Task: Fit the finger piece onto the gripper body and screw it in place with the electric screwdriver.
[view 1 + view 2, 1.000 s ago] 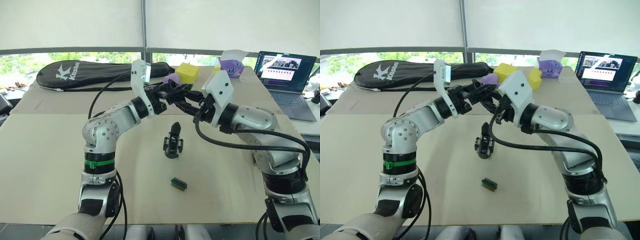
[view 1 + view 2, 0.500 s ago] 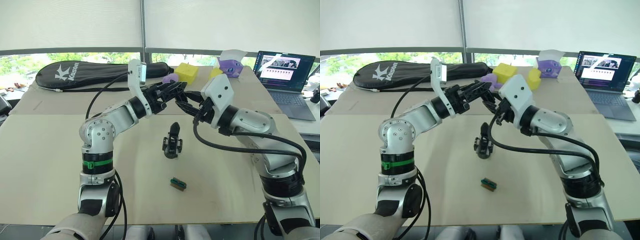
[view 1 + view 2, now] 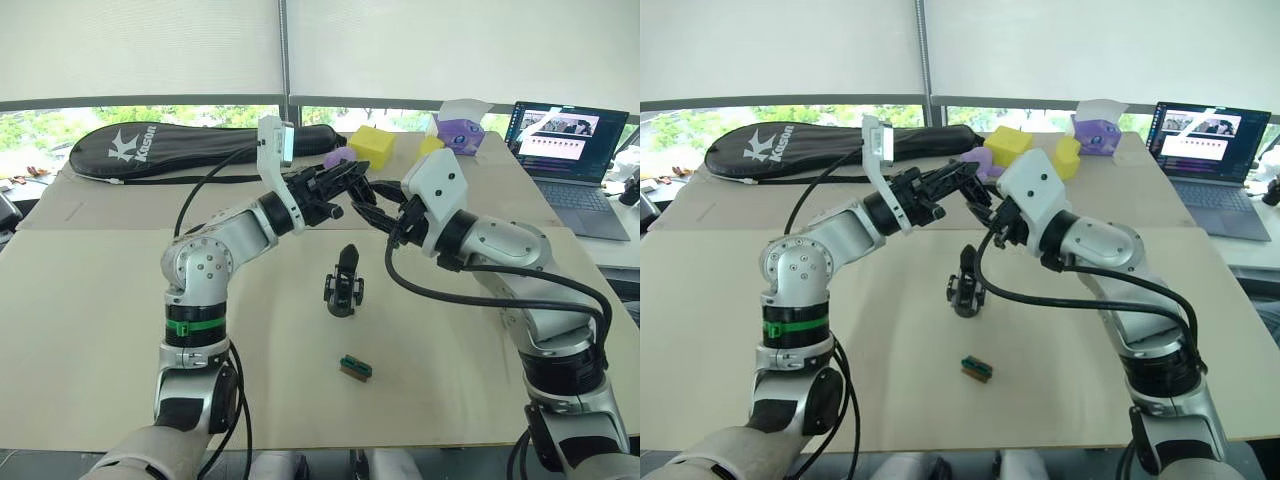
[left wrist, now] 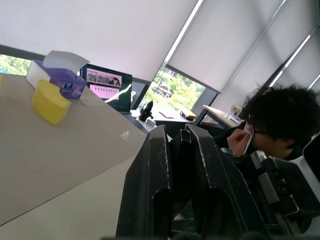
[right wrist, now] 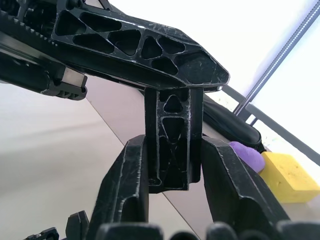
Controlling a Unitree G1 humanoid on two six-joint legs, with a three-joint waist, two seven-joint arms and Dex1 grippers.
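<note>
On beige table (image 3: 100,330): racket bag (image 3: 170,147), laptop (image 3: 572,140), yellow blocks (image 3: 372,146).

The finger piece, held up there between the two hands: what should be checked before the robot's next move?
1. Finger piece clamped in left hand: ok, pinched between both fingers.
2. Right hand off the piece: not ok, its opening fingers are still around it.
3. Gripper body upright on the table: ok.
4. Piece seated on the body: not ok, held in the air above it.
5. Green-and-brown block apart from the body: ok.
</note>
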